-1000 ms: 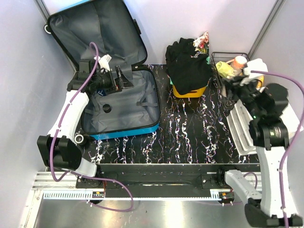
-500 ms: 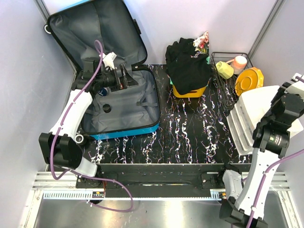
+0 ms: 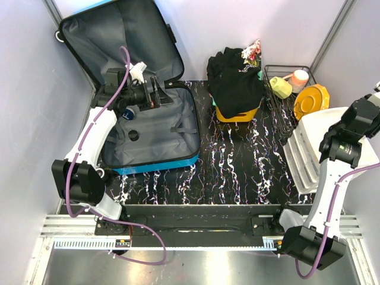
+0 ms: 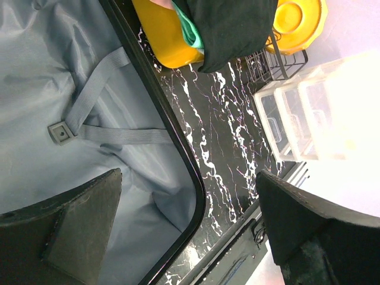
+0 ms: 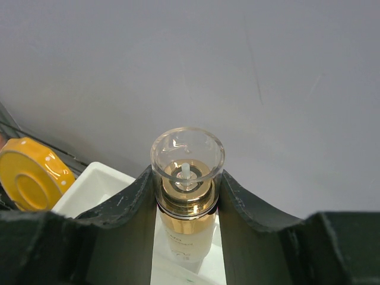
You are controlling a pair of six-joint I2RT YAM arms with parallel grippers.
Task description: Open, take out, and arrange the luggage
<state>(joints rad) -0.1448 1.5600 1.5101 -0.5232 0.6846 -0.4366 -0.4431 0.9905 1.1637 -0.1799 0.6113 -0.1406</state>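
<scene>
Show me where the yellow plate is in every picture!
Top external: yellow plate at the far right, upper half.
Left wrist: yellow plate at the top edge, right of middle.
Right wrist: yellow plate in the lower left corner.
Shared landmark: the white drawers right beside it.

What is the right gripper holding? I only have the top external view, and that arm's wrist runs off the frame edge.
Observer: The right wrist view shows the right gripper shut on a small bottle with a clear cap and gold collar.
Operator: And the left one, anything in it?
Observer: No. The left wrist view shows the left gripper open and empty, over the grey lining of the luggage near its rim.
</scene>
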